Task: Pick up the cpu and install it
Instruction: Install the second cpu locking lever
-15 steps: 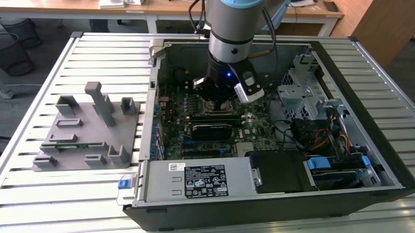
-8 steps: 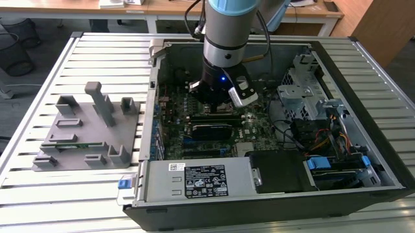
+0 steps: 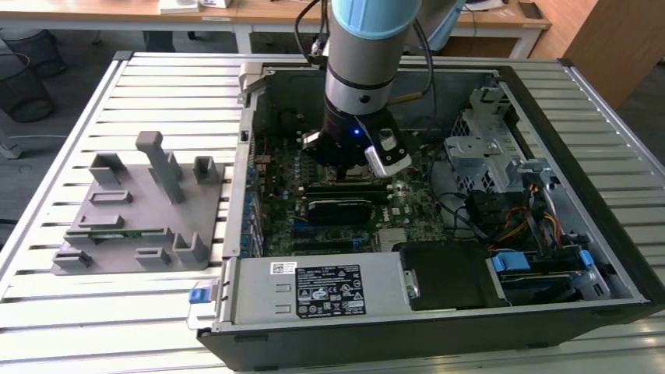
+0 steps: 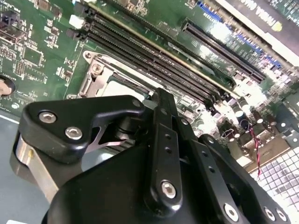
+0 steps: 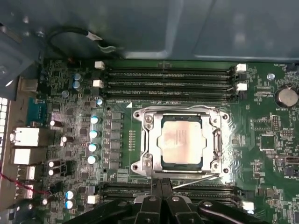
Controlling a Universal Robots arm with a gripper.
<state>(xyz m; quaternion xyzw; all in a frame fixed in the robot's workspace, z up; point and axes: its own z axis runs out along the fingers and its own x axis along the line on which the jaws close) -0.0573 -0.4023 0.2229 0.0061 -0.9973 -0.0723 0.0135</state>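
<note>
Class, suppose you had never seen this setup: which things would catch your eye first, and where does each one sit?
The robot arm plunges into the open computer case, which lies on a slatted table. In the first wrist view the cpu, shiny and silver-grey, sits inside the metal socket frame on the green motherboard, between rows of black memory slots, with the gripper at the frame's edge. A grey holder block stands on the table at the exterior view's left.

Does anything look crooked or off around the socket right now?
Only the socket's thin metal lever stands out, at a slant along the frame's lower edge. The cpu lies flat and square inside the socket frame on the motherboard, edges parallel to it. The gripper is beside the socket.
</note>
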